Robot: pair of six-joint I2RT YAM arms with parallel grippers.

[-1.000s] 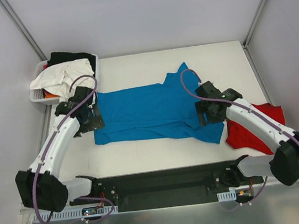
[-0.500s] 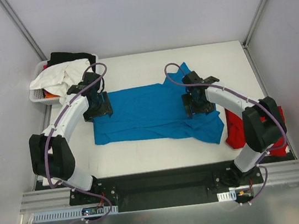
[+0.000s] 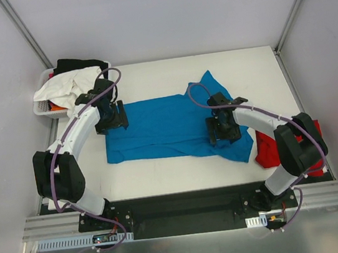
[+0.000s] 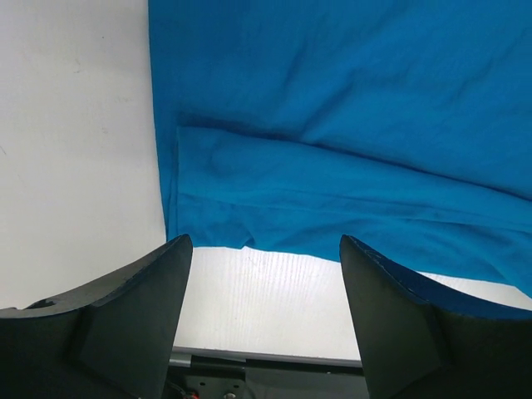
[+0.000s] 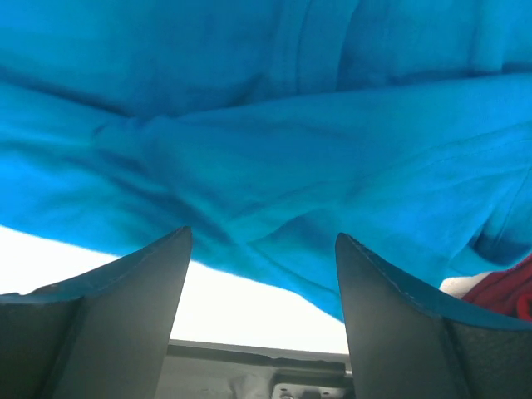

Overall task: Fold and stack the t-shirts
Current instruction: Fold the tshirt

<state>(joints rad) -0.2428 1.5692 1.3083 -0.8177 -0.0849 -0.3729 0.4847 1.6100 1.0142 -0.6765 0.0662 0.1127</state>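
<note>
Here is the turquoise t-shirt [image 3: 163, 127], spread flat across the middle of the white tabletop [image 3: 168, 73], one sleeve pointing to the far side. The red t-shirt [image 3: 265, 150] lies crumpled at the right edge, just beside the blue one and partly hidden under the right arm.

The left tool [image 3: 112, 118] hangs over the shirt's left end, close to the basket [image 3: 44, 109] holding the white cloth [image 3: 68, 84] and the black cloth [image 3: 78, 63]. From its wrist camera the fingers [image 4: 141, 307] stand wide apart, released, nothing between them, with the shirt's edge and bare tabletop showing in the gap.

The right tool [image 3: 222, 130] is low over the shirt's right side. Its fingers [image 5: 125, 307] are spread too, gripping nothing, with rumpled blue fabric beyond them and a sliver of red at the corner.
</note>
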